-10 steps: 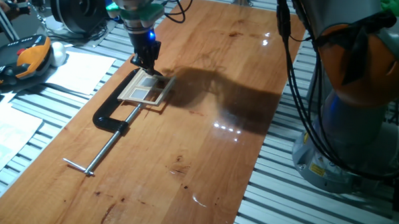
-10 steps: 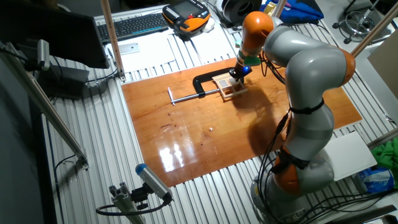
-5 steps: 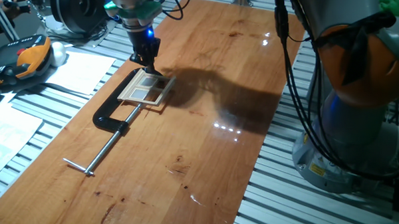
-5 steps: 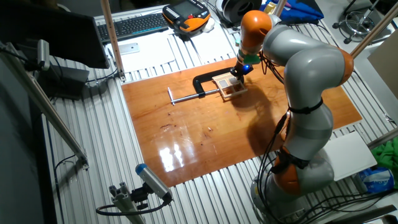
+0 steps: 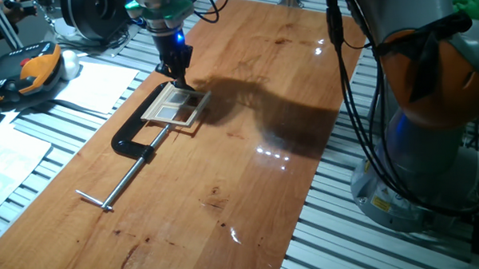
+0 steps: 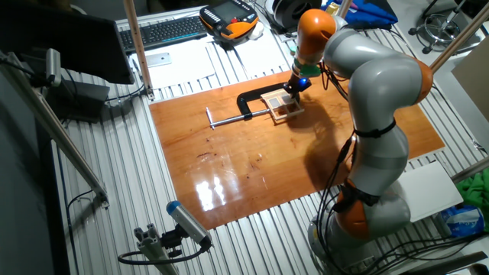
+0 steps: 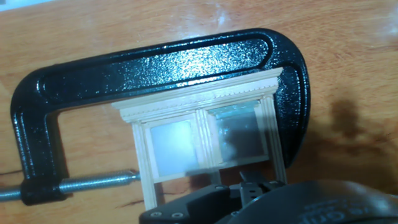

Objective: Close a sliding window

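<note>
The sliding window (image 5: 173,105) is a small pale wood frame with two panes, lying flat on the wooden board (image 5: 249,182). A black C-clamp (image 5: 132,140) holds it. My gripper (image 5: 179,79) points down at the window's far end, fingers together, tips touching or just above the frame. The other fixed view shows the window (image 6: 276,104) and the gripper (image 6: 291,89) at its right end. In the hand view the window (image 7: 205,140) fills the middle inside the clamp (image 7: 155,62). The gripper (image 7: 249,183) sits at the window's lower edge, near the right pane.
The clamp's steel screw bar (image 5: 121,182) runs toward the board's near left. Papers (image 5: 94,85) and an orange-black pendant (image 5: 31,70) lie left of the board. The arm's base (image 5: 431,120) stands at the right. A keyboard (image 6: 168,30) lies beyond the board.
The gripper has not visibly moved from the window's far end and stays low over it. The window and clamp have not visibly moved.
</note>
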Controlling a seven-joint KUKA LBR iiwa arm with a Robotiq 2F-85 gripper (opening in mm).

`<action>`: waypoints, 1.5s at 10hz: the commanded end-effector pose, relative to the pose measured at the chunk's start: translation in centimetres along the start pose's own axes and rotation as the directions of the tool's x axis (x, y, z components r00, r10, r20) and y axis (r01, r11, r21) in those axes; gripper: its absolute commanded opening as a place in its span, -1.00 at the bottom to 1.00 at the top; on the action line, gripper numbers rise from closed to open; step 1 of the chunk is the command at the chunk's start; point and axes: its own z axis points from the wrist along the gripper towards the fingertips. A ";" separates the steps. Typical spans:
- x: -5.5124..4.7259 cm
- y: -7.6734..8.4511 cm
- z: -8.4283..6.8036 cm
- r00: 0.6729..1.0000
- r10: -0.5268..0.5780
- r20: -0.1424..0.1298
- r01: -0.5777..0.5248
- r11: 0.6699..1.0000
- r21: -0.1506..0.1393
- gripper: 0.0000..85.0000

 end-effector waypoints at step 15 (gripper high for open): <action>-0.5 0.6 -1.1 0.998 0.026 0.054 -0.027 1.000 0.012 -1.00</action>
